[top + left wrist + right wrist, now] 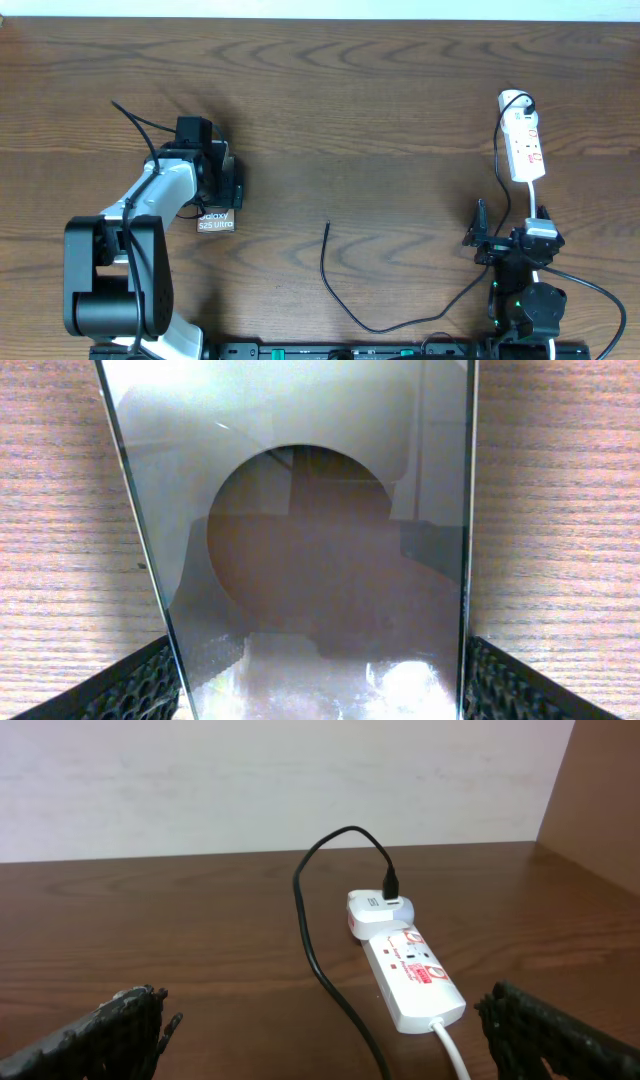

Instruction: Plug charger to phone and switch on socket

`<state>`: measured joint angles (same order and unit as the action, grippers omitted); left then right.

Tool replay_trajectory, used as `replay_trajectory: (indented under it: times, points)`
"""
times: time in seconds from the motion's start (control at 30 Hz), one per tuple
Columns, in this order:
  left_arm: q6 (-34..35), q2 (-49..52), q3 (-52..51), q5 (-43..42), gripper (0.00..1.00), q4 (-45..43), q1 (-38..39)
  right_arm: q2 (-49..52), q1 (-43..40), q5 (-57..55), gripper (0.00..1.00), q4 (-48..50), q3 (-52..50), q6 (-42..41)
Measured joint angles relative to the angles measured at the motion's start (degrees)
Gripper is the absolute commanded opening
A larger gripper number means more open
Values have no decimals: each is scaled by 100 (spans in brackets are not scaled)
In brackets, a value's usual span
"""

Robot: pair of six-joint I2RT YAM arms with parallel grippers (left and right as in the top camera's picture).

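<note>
Overhead view: nearest, the charger (pixel 323 258) was a thin black cable looping along the near edge. Its plug tip lay loose mid-table, well apart from the phone (pixel 216 221). To the left the phone, a dark glossy slab (white "Galaxy S25 Ultra" lettering at its near end), lay flat. It was mostly hidden under the left gripper (pixel 222 185), whose jaws stood wide astride its long edges; whether they pinched it, I could not tell. At right, the right gripper (pixel 325 1010) had its jaws spread on nothing. Beyond it sat the socket (pixel 524 145), white with red markings, with the cable plugged into a white adapter (pixel 378 912) at its far end. The table (pixel 400 100) was brown wood grain, and a pale wall (pixel 250 780) rose behind.
</note>
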<state>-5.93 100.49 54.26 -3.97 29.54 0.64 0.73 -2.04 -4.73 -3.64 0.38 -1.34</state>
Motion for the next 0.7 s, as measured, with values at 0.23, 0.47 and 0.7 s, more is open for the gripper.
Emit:
replay_trajectory:
  times: [0.23,0.47,0.7]
  points:
    - [-11,0,0,-2,82,-4,0,0,0,0,99,-2,0,0]
    - [-11,-4,0,0,72,-2,0,0,0,0,99,-2,0,0]
    - [-11,-4,0,0,57,-4,0,0,0,-2,99,0,0,0]
